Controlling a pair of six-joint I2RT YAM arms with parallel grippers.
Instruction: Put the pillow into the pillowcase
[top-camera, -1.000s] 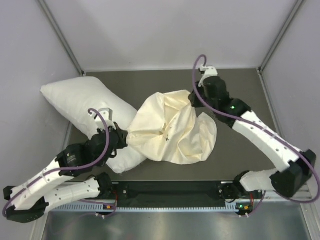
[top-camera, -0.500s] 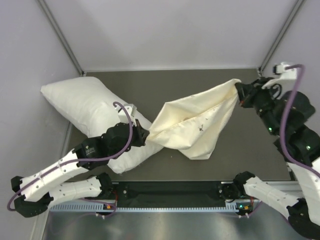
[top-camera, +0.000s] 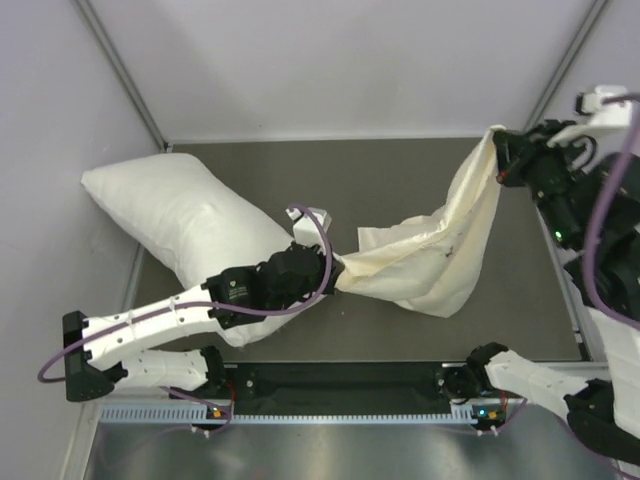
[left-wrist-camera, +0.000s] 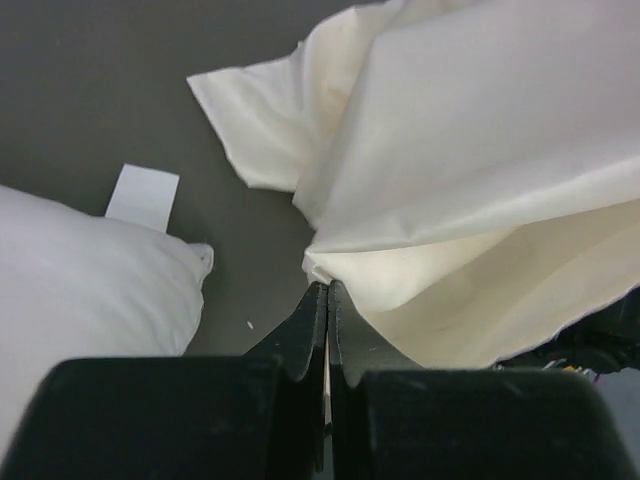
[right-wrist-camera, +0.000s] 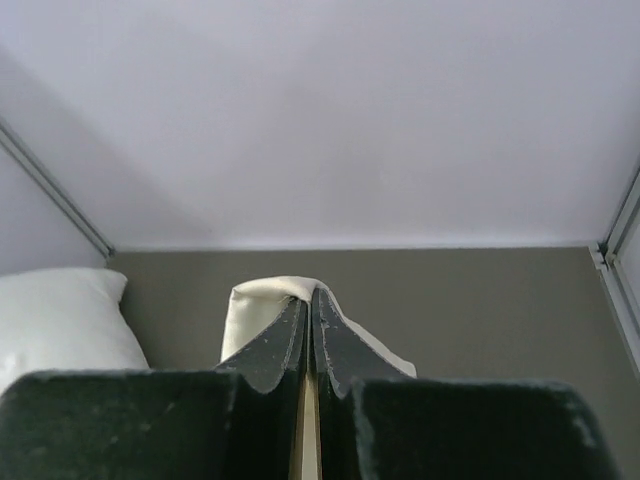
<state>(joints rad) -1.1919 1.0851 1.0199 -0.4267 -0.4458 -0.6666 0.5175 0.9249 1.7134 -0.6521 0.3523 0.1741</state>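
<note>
The plump white pillow (top-camera: 175, 225) lies at the left of the table, its corner and tag in the left wrist view (left-wrist-camera: 80, 280). The cream pillowcase (top-camera: 440, 260) hangs stretched between both grippers. My left gripper (top-camera: 335, 275) is shut on its lower left edge (left-wrist-camera: 345, 265), just right of the pillow's near corner. My right gripper (top-camera: 497, 160) is shut on its upper corner (right-wrist-camera: 270, 300) and holds it raised at the back right. The cloth sags to the table between them.
The dark grey table (top-camera: 350, 180) is walled at the left, back and right. A metal rail (top-camera: 340, 385) runs along the near edge between the arm bases. The right arm (top-camera: 600, 220) stands tall at the right edge.
My right gripper has lifted the pillowcase corner up and to the back right. My left gripper has moved right with its edge, away from the pillow. The cloth has been pulled out long.
</note>
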